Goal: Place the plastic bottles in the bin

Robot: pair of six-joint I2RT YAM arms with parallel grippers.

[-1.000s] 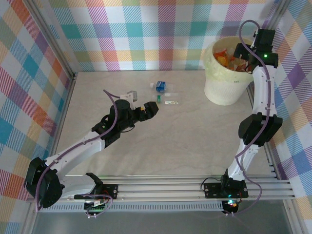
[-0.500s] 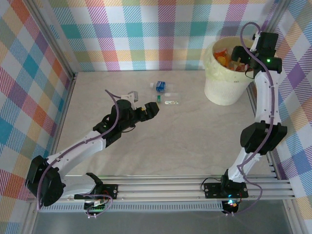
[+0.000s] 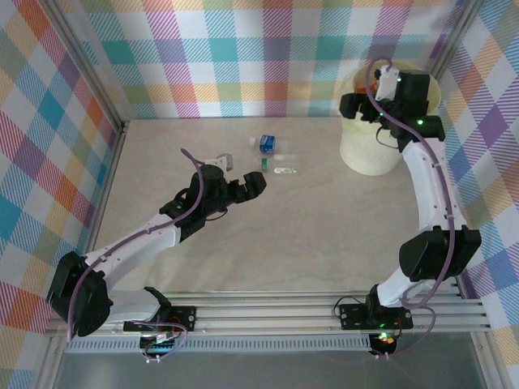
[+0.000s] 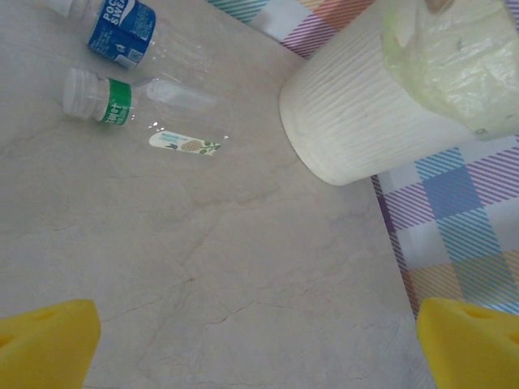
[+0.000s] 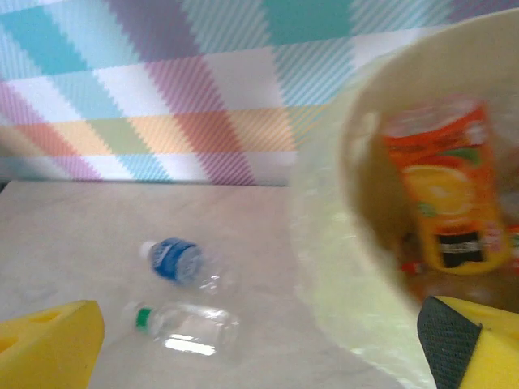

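Two clear plastic bottles lie on the table left of the bin: one with a blue label (image 3: 266, 143) (image 4: 122, 32) (image 5: 178, 261) and one with a green band (image 3: 280, 168) (image 4: 113, 99) (image 5: 186, 328). The cream-yellow bin (image 3: 369, 154) (image 4: 357, 113) (image 5: 332, 267) stands at the back right, and an orange bottle (image 5: 446, 203) lies inside it. My left gripper (image 3: 258, 185) (image 4: 259, 348) is open and empty, just short of the green-banded bottle. My right gripper (image 3: 350, 107) (image 5: 259, 356) is open and empty, hovering over the bin's left rim.
Checked cloth walls close in the table at the back and on both sides. The bin stands close to the right wall. A broad stretch of bare marbled tabletop (image 3: 308, 235) lies between the two arms.
My right arm has swung left, from the bin's right side to above its left rim. My left gripper has barely moved.
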